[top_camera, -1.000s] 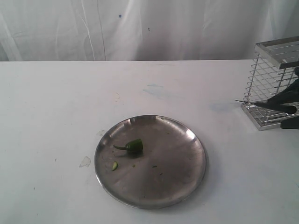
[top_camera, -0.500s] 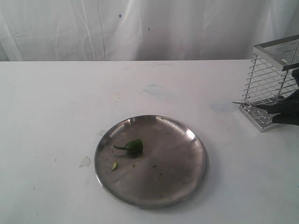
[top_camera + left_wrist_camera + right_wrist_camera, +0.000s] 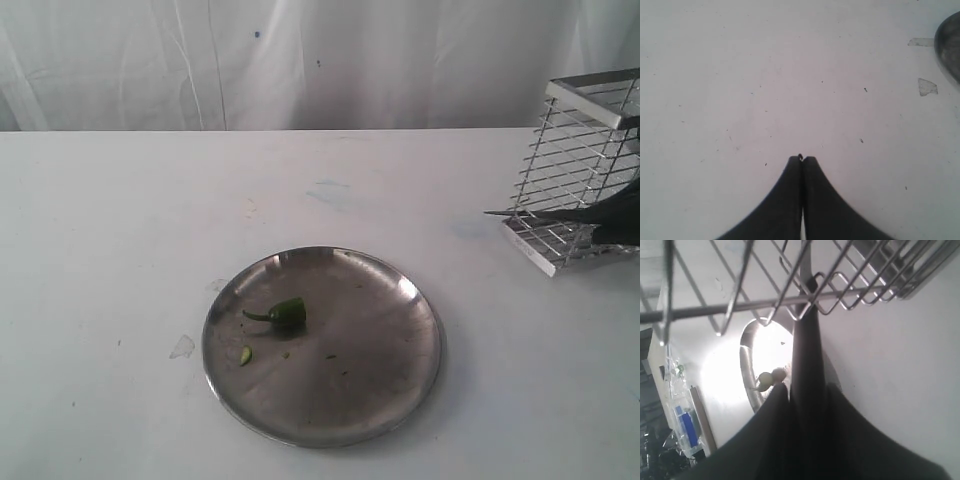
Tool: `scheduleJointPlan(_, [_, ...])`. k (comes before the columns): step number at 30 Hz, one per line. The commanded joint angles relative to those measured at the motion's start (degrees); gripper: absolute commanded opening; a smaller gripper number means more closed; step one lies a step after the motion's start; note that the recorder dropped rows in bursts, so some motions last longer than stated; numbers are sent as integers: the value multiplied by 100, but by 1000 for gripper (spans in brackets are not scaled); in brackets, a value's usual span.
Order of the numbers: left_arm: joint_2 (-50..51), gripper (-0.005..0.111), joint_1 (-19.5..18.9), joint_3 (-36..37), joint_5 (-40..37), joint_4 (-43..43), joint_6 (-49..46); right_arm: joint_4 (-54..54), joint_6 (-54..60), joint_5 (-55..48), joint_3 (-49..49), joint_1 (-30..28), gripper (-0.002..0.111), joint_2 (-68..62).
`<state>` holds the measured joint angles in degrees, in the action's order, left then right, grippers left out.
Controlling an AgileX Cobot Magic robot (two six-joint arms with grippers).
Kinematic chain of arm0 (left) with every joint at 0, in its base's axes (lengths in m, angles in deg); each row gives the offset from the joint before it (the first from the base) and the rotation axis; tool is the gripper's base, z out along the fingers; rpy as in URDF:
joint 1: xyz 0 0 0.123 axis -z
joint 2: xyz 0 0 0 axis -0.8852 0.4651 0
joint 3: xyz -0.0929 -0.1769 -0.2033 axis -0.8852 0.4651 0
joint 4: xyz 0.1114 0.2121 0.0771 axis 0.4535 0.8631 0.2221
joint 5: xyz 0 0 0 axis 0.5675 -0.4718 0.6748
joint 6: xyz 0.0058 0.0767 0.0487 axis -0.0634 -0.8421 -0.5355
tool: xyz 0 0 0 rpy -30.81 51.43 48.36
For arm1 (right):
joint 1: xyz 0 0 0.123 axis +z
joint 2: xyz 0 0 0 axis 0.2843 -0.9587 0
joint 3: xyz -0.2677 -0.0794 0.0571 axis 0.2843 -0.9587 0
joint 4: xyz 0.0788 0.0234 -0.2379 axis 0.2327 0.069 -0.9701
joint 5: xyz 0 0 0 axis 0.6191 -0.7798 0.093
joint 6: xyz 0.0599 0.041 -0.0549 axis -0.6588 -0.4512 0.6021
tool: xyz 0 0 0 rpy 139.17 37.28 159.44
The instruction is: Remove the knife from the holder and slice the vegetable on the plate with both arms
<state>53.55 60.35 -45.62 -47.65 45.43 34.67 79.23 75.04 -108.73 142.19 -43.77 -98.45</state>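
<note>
right gripper point(image 3: 807, 405) clamped on the knife point(image 3: 545, 214), blade poking through the tilted holder point(image 3: 580, 170), seemingly snagged in the wire | left gripper point(image 3: 802, 161) closed, empty, parked over bare table | vegetable point(image 3: 285, 312) waits on the plate point(image 3: 390, 400), well apart

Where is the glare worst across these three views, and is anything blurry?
Right wrist view: the plate is blown out white, and the holder wires are soft. Exterior view: even light, with a mild sheen on the plate. Left wrist view: flat light on the table, and the hand is slightly blurred.
</note>
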Motion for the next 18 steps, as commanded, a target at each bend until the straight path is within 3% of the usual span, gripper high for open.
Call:
scheduleJointPlan(1, [-27,0,34,17,-114,-30,13,-400,-179,-101,180,-14,0,287])
scheduleJointPlan(6, [-27,0,34,17,-114,-30,13,-1943,-906,-101,180,-14,0,315])
scheduleJointPlan(18, [-27,0,34,17,-114,-30,13,-1340,-734,-101,180,-14,0,545])
